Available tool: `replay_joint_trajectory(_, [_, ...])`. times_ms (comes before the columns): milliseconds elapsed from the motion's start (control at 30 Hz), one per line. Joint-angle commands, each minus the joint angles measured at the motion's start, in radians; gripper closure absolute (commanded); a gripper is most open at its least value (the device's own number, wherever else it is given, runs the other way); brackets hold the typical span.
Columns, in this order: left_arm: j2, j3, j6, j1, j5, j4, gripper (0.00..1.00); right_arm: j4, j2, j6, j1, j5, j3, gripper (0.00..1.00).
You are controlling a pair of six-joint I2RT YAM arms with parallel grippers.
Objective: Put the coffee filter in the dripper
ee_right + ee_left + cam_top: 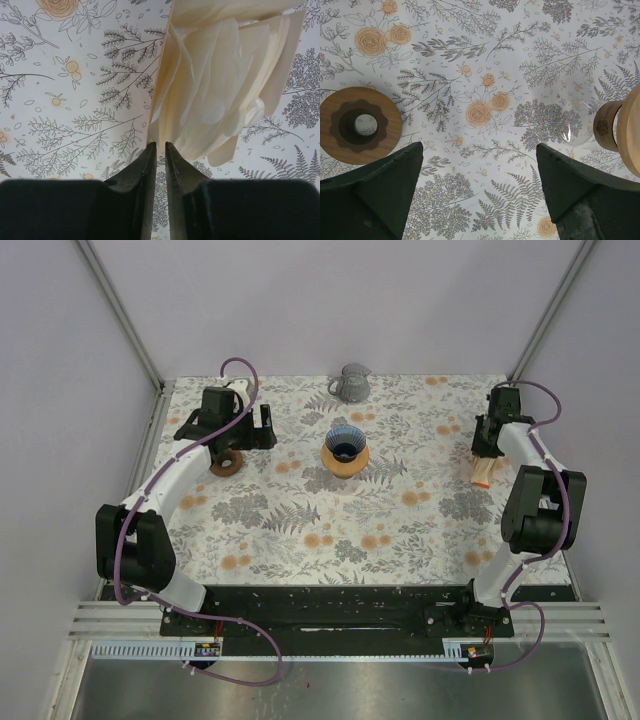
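Cream paper coffee filters (215,85) stand fanned in a stack at the 3 o'clock edge of the flower-printed tabletop (300,520), well apart from the dripper (345,452) at its centre. From overhead the stack (484,472) shows as a pale wedge just beside the right arm's wrist.

Right pincer (159,145): fingers pressed almost together, only a thin slit between them, with the tips meeting the lower corner of the stack. It cannot be told whether a sheet is caught in the slit. Overhead, this pincer (487,447) sits directly at 12 o'clock of the stack.

Left pincer (479,147): fingers spread wide and holding nothing, hovering over bare cloth. Overhead it (265,428) lies at 9 o'clock of the dripper.

Wooden ring (360,125): flat on the cloth, with a dark scalloped inner hole, at 8 o'clock of the left pincer. The dripper's wooden collar (630,132) enters the left wrist view at 3 o'clock.

Grey jug (352,383): upright at 12 o'clock of the dripper, near the far edge.
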Motion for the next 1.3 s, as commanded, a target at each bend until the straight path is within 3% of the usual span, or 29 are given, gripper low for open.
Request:
replay_joint_trajectory(0, [-0.011, 0.040, -0.004, 0.008, 0.018, 0.022, 0.01, 0.042, 0.015, -0.015, 0.008, -0.011, 0.047, 0.79])
replay_joint_trajectory(967, [-0.007, 0.042, -0.004, 0.014, 0.030, 0.019, 0.01, 0.120, 0.029, -0.024, 0.008, -0.098, 0.015, 0.75])
replay_joint_trajectory(1267, [-0.012, 0.043, -0.004, 0.014, 0.030, 0.017, 0.01, 0.108, 0.061, 0.023, 0.008, -0.081, 0.009, 0.78])
